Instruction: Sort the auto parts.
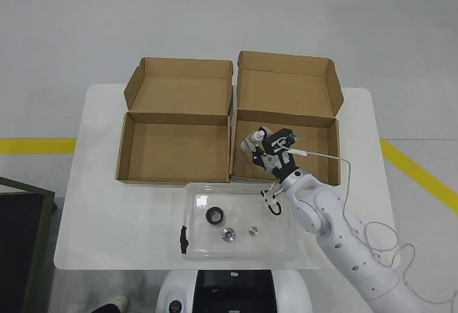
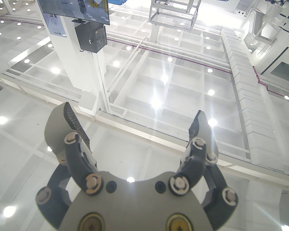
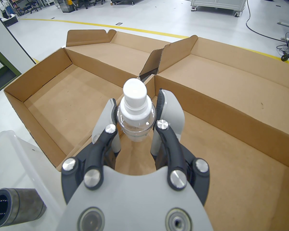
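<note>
My right gripper is shut on a small white and clear plastic part, held over the left side of the right cardboard box. The same gripper with the white part is over the right box in the top view. A clear plastic tray at the table's front holds a dark cylindrical bushing, a silver round part and a small silver part. The bushing lies in the left part of the tray. My left gripper is open, pointing up at the ceiling.
The left cardboard box stands open with nothing in it, beside the right one, both lids folded back. The white table has bare room on both sides of the tray. A yellow floor line runs beyond the table.
</note>
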`<act>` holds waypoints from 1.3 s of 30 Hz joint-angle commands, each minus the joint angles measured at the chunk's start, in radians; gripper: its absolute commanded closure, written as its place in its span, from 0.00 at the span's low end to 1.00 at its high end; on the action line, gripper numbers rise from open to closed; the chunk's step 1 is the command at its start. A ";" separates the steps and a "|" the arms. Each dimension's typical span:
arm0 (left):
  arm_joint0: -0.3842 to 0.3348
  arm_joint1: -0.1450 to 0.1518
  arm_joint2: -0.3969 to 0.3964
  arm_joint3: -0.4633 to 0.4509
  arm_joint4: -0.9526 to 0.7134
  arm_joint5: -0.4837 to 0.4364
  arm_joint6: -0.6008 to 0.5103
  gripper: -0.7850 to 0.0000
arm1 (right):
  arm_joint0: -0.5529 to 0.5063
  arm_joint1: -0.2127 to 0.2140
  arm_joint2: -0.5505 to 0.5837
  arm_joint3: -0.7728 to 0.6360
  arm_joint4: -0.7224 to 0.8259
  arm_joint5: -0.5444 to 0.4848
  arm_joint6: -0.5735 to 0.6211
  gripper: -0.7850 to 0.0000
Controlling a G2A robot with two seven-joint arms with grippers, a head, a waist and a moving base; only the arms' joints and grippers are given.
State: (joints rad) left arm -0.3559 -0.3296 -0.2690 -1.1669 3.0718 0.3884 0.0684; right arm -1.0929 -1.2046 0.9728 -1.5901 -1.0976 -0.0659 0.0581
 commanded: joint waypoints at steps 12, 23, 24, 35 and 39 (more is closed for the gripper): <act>0.000 0.000 0.000 0.000 0.000 0.000 0.000 0.00 | 0.000 0.000 0.000 0.000 0.000 0.000 0.000 1.00; 0.000 0.000 0.000 0.000 0.000 0.000 0.000 1.00 | 0.000 0.000 0.000 0.000 0.000 0.000 0.000 0.00; 0.000 0.000 0.000 0.000 0.000 0.000 0.000 0.82 | 0.000 0.000 0.000 0.000 0.000 0.000 0.000 0.00; 0.000 0.000 0.000 0.000 0.000 0.000 0.000 0.15 | 0.000 0.000 0.000 0.000 0.000 0.000 0.000 0.00; 0.000 0.000 0.000 0.000 0.000 0.000 0.000 0.15 | 0.000 0.000 0.000 0.000 0.000 0.000 0.000 0.00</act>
State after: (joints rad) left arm -0.3559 -0.3296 -0.2690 -1.1669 3.0718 0.3884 0.0684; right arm -1.0929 -1.2046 0.9728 -1.5901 -1.0976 -0.0659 0.0581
